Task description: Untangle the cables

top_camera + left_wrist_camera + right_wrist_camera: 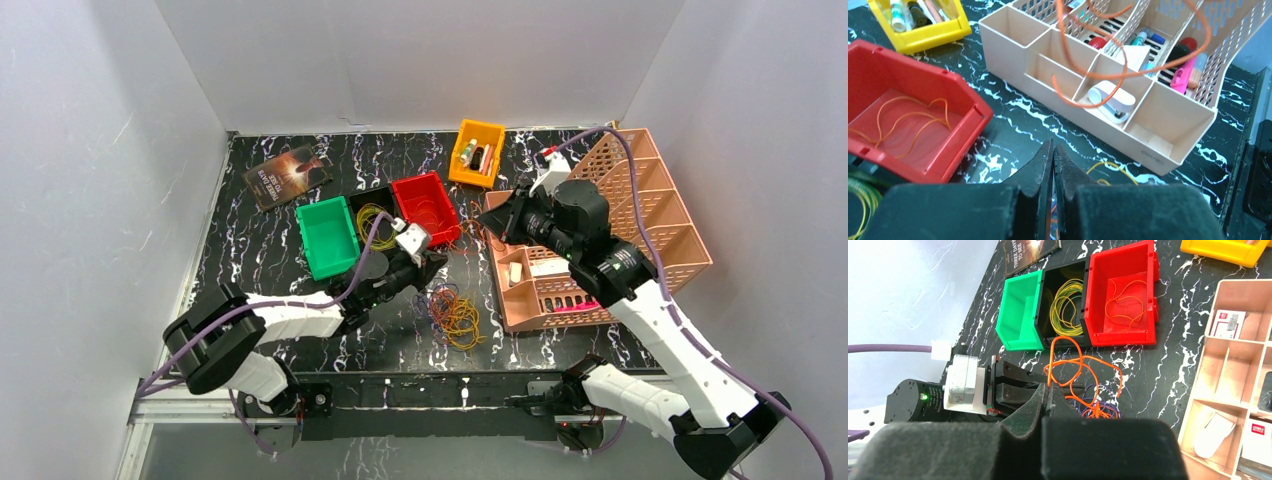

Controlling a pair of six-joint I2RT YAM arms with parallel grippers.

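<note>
Top view: a black bench [260,285] veined in white, closed in by three plain white walls [400,60]. On it stand four bins: a green bin [328,240], black bin [368,200] and red bin [412,188] in a touching row, and a yellow bin [480,126] apart at the back. There is also one pink organizer [670,215] on the right and one book [287,175] at back left. The cables [456,318] lie in one loose pile on the bare bench in front of the red bin, between the two arms; the strands are too fine to count. The left tool [430,264] hangs at the pile's back edge, and the right tool [490,222] is raised beside the organizer.

Left wrist view: the left tool's fingers [1040,170] are pressed together, and a sliver of orange in the slit suggests a pinched strand, though I cannot be sure. One white stapler [1111,100] lies in the organizer, and orange loops hang in the air above it.

Right wrist view: the right tool is clamped on an orange strand — its loops rise clear of the pile below. One yellow coil [1068,307] fills the black bin, and one orange wire [1123,302] lies in the red bin.
</note>
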